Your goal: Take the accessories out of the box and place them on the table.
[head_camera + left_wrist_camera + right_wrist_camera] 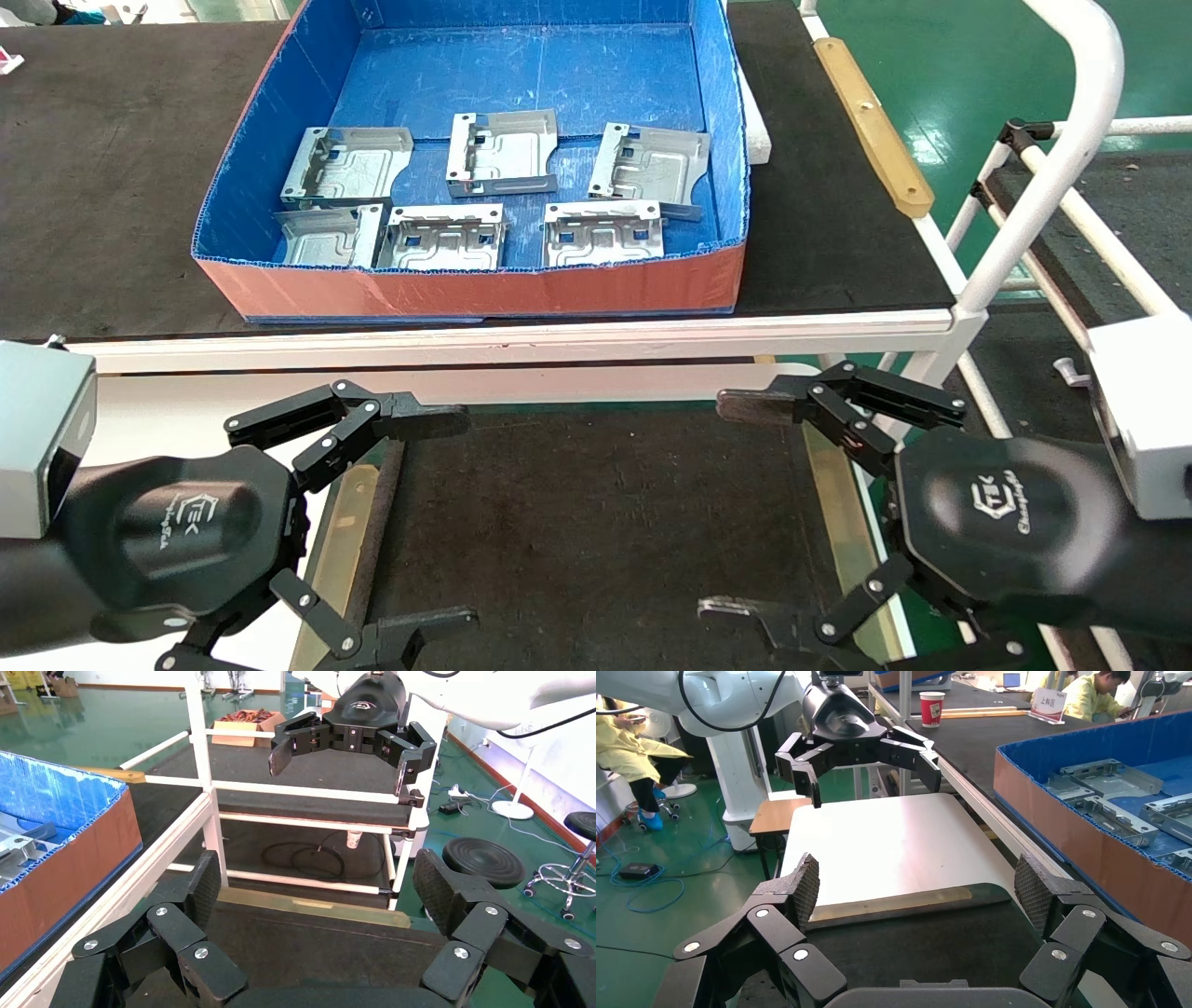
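Note:
Several shiny silver plates (501,154) lie flat in two rows inside the box (466,289), which is blue inside and orange outside and stands on the black bench. The box also shows in the left wrist view (70,853) and the right wrist view (1088,839). My left gripper (452,522) is open and empty over the left side of the table's black mat (596,522). My right gripper (726,508) is open and empty over the mat's right side. Each wrist view shows its own open gripper (318,881) (916,881) above the mat.
The bench's white bar edge (512,335) lies between the box and the table. Brass strips (340,522) (838,522) line the mat's sides, with a white surround (891,839) beyond. A white tube frame (1071,140) rises at the right. A red cup (932,707) stands on the bench.

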Controlling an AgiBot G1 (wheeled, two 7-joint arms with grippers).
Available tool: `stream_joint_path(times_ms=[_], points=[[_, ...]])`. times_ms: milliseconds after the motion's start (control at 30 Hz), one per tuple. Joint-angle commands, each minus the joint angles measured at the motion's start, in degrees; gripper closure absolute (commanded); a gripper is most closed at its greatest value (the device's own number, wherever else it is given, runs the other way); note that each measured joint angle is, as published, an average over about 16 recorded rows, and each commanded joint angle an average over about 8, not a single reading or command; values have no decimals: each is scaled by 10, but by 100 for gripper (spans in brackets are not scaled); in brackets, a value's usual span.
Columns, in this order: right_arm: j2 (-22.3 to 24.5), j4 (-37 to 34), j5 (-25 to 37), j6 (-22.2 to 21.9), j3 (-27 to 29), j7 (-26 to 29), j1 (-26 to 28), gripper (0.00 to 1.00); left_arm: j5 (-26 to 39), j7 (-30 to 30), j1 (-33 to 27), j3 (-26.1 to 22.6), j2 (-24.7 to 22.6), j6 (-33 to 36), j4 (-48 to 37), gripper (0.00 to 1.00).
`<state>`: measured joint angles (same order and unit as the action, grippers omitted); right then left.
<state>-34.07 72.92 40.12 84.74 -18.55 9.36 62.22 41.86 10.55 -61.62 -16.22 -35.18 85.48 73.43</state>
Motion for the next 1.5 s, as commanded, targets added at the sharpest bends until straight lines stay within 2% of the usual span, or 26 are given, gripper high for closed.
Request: stream_joint_path(times_ms=[33, 900, 1233, 1500], points=[[0, 0, 0, 0, 0, 0, 0, 0, 0, 0, 0, 0, 0, 0, 0, 0], [0, 0, 0, 0, 0, 0, 0, 0, 3, 2, -1, 0, 0, -5, -3, 0], [0, 0, 0, 0, 0, 0, 0, 0, 42, 47, -25, -11, -18, -90, -29, 0], [0, 0, 0, 0, 0, 0, 0, 0, 104, 59, -84, -28, -54, -164, -79, 0]])
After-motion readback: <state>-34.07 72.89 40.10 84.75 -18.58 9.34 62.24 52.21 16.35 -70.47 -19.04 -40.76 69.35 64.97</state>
